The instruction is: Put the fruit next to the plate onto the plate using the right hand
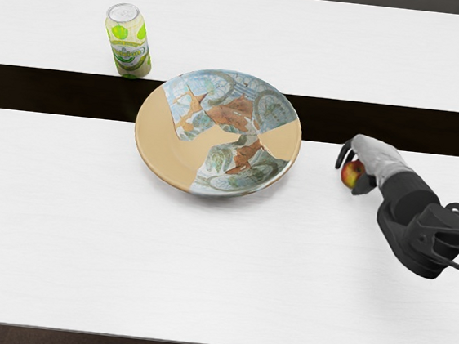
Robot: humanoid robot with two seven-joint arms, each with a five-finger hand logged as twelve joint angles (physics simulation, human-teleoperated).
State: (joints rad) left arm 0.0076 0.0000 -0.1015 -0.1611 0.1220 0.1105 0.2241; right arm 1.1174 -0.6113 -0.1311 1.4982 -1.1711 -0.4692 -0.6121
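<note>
1. One robot hand shows: the right robot hand (360,165), arm in from the right edge. Its fingers are curled down around the fruit (350,175), thumb one side, other fingers opposite. It looks gripped. Left one not in view.
2. Fruit sits under the palm, resting on the bench (204,260), not lifted. Small, round, red with a yellow patch. Apple or peach, can't tell.
3. Plate (153,135) lies off to the hand's left, well apart. Tan with a blue-green and brown painted pattern. Fruit not on it yet.
4. Handling, my guess: light, firm, smooth skin, so it may slip or roll out of a loose hold. It could bruise if squeezed hard. Best hold is around the widest part, fingers opposing thumb.
5. Plate is probably ceramic, so set down gently near the centre to stop it rolling off.
6. Can (128,40) stands farther left, beyond the plate. Green-white label, writing too small to read. No other text visible.
</note>
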